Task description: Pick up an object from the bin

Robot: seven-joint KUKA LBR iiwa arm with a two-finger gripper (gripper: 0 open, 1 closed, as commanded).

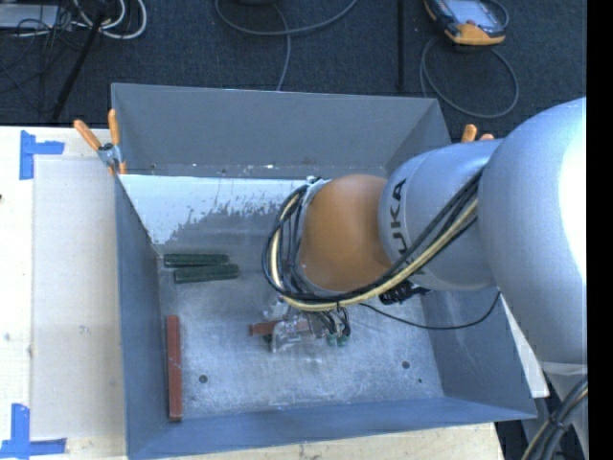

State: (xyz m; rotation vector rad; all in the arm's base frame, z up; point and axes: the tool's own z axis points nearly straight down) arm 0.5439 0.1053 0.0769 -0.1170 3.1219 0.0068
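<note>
You will find the gripper (302, 333) low over the floor of the bin (421, 357), somewhat near of centre, with the arm (536, 228) coming in from the right and its orange cover (340, 233) and looped cables (281, 252) hanging directly above it. The cover and cables hide much of the tool, so you cannot tell whether the gripper is spread or closed, nor whether it has hold of anything. The closest item is a small brown piece (260, 330) on the bin floor at the gripper's left side. It is either touching the tool or just beside it, and the view does not settle which. It appears to lie flat, pointing left and away from the tool. Two dark green bars lie to the left and farther back, well apart from the gripper. The far bar (196, 260) and the near bar (206, 274) lie side by side, nearly parallel and close together, with their long sides running left to right. A long reddish-brown strip (173, 367) lies flat along the foot of the left wall, running from near to far, well apart from the gripper and from the green bars. The floor around the gripper shows pale scuffing.
</note>
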